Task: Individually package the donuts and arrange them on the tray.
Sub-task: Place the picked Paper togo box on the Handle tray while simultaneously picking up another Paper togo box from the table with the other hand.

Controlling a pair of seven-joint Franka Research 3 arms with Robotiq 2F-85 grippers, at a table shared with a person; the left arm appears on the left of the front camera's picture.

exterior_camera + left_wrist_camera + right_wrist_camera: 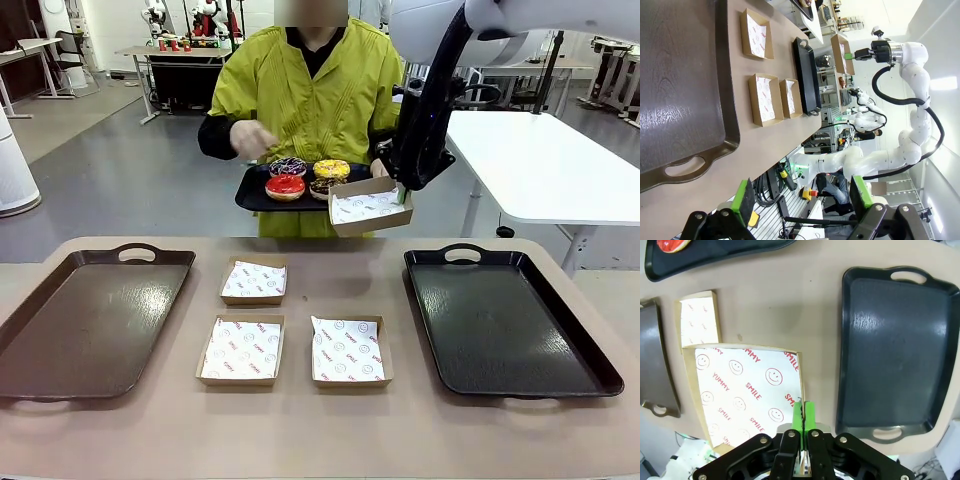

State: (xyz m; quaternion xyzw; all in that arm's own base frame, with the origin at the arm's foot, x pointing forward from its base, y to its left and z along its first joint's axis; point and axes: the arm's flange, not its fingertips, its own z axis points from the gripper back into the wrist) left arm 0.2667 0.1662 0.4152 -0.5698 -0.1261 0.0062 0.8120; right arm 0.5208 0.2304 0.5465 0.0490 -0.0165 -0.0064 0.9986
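Pinching a paper-lined box (362,208) near 4 donuts (286,186): right end effector (803,412).

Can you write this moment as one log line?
right tool: shut on cardboard box, aloft | left tool: open | donuts: four on person's tray

Three boxes (242,350) fill table (320,440) centre, open lanes beside left tray (90,320), right tray (505,320)

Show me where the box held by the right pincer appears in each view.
Front view: box upper centre, in the right pincer.
Left wrist view: top right, far off.
Right wrist view: lower left, large.
Shared landmark: the empty black tray.
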